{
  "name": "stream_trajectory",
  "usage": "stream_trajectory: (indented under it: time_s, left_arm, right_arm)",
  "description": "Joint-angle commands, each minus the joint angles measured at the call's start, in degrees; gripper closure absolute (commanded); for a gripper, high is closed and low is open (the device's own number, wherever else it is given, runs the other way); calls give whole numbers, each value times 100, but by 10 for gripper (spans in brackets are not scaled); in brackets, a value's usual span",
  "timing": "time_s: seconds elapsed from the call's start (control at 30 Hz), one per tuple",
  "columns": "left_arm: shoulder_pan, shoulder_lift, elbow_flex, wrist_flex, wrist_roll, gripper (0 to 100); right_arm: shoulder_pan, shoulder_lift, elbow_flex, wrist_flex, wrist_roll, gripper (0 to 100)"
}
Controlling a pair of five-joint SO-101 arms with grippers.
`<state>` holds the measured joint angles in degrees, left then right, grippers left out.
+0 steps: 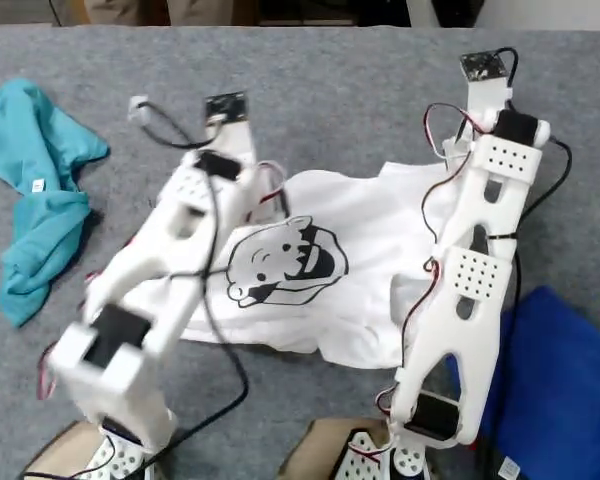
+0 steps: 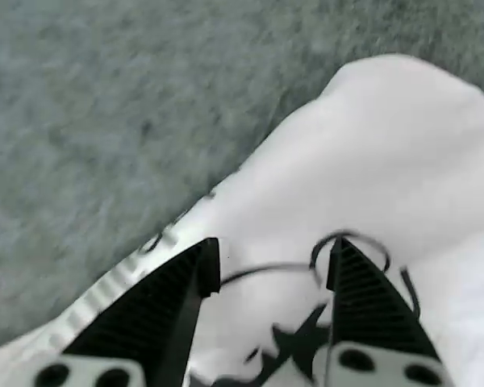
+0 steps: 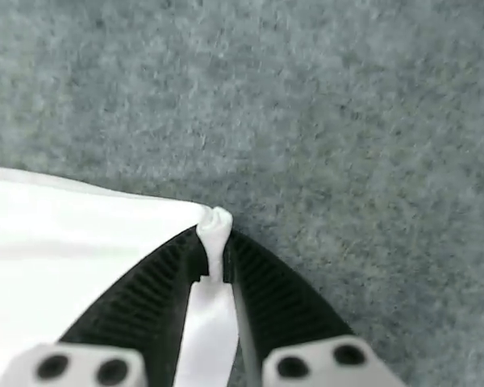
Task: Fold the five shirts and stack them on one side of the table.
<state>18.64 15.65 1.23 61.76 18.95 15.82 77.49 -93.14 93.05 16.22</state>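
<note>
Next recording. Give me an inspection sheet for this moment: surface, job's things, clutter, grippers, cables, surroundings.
Surface: grey felt-like table.
Job's things: white shirt with a cartoon print, spread in the middle; teal shirt crumpled at one side; blue shirt at the opposite side. No folded stack seen.
Clutter: nothing seen.
Grippers: left gripper open over the white shirt's print; right gripper shut on a pinch of the white shirt's edge.
Cables: black cable hangs loose off one arm, looping over the table.
Surroundings: brown board by the arm bases.
</note>
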Motion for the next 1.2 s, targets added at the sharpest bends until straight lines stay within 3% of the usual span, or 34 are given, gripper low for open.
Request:
stream_trajectory:
  time_s: [0.0, 0.13, 0.27, 0.33, 0.67, 0.83, 1.0, 1.17]
  left_arm:
    - [167, 1262, -1415, 53, 53, 769]
    - [422, 2343, -2251, 1037, 35, 803]
    - [589, 2756, -2945, 2321, 44, 995]
    - [563, 2756, -2989, 2646, 35, 961]
    - [-738, 2730, -3024, 2927, 70, 981]
    - [-1319, 2211, -3042, 2681, 571, 981]
    - [-1240, 1771, -3077, 2505, 879, 981]
    - [-615, 1675, -3165, 2514, 879, 981]
  right_arm:
    - [-48, -48, -233, -123, -18, 994]
    - [-48, -40, -233, -273, -18, 994]
    - [-66, -13, -233, -281, -18, 993]
    - [-66, -13, -233, -281, -18, 993]
    - [-75, -4, -215, -264, -18, 993]
    - [-101, -4, -180, -273, -18, 993]
    - [-189, 4, -171, -264, 158, 993]
    - [-374, 136, -233, -237, 202, 991]
